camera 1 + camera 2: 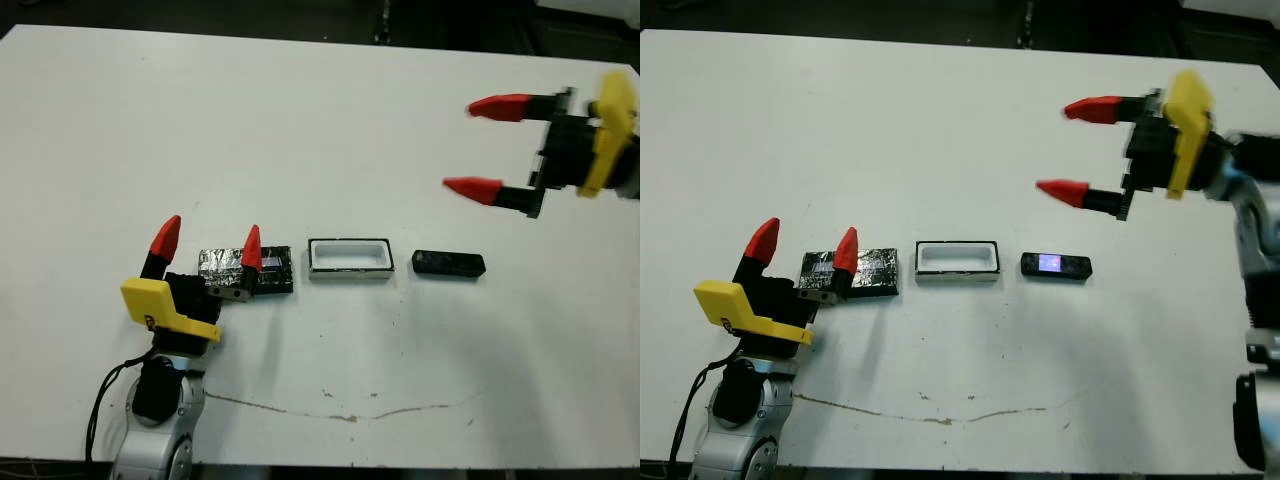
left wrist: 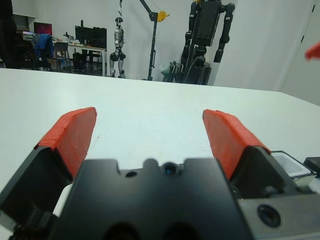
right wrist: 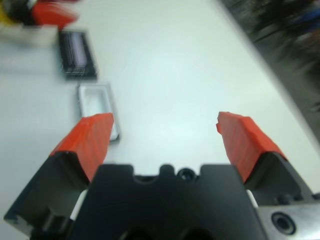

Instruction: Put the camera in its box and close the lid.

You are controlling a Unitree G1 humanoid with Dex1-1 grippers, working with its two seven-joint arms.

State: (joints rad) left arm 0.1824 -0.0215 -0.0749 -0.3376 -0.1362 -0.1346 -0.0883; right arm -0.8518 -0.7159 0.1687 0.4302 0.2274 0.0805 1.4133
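The camera (image 1: 449, 263), a small flat black oblong, lies on the white table just right of its box (image 1: 349, 258), a shallow white-lined tray with a dark rim. Left of the box lies the lid (image 1: 270, 268), a black slab with crinkly silver foil. My left gripper (image 1: 208, 243) is open by the lid, one red finger over the lid's foil end, the other off to its left. My right gripper (image 1: 487, 146) is open in the air, up and to the right of the camera. In the right wrist view the box (image 3: 95, 102) and lid (image 3: 77, 54) show ahead.
A thin brown crack line (image 1: 340, 412) runs along the table near its front edge. Beyond the table's far edge the left wrist view shows a lab with robot stands (image 2: 205, 35) and desks. Bare white tabletop (image 1: 250, 130) stretches behind the three objects.
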